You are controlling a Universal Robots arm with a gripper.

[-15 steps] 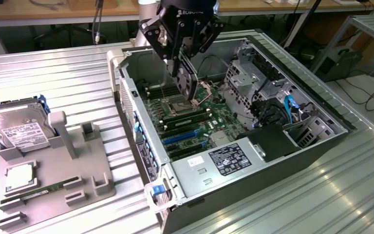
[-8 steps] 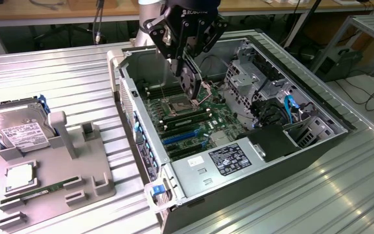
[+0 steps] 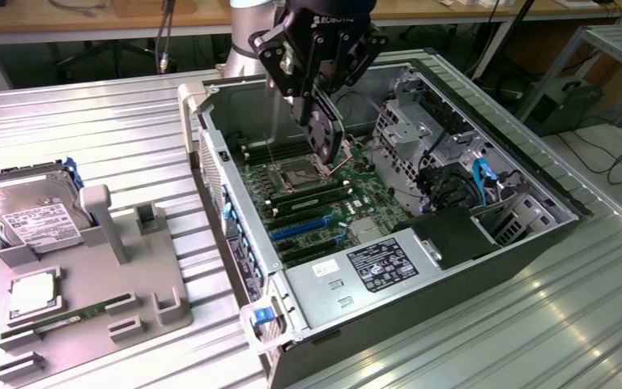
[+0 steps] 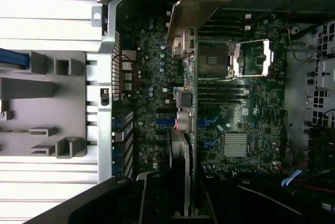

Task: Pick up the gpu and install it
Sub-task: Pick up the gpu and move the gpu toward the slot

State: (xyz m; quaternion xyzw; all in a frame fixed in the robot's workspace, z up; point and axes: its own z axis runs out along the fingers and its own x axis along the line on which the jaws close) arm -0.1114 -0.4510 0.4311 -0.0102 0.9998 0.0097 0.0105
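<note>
Here my jaws clamp the gpu (image 3: 324, 130), a thin dark card with round black fan, hanging below them, my arm (image 3: 246, 36) pointing down into the open case (image 3: 216, 174).

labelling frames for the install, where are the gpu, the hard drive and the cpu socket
gpu (image 3: 322, 123), exterior view, on its round black fan
hard drive (image 3: 35, 220), exterior view, on its white label
cpu socket (image 3: 292, 173), exterior view, on the middle of the socket
</note>
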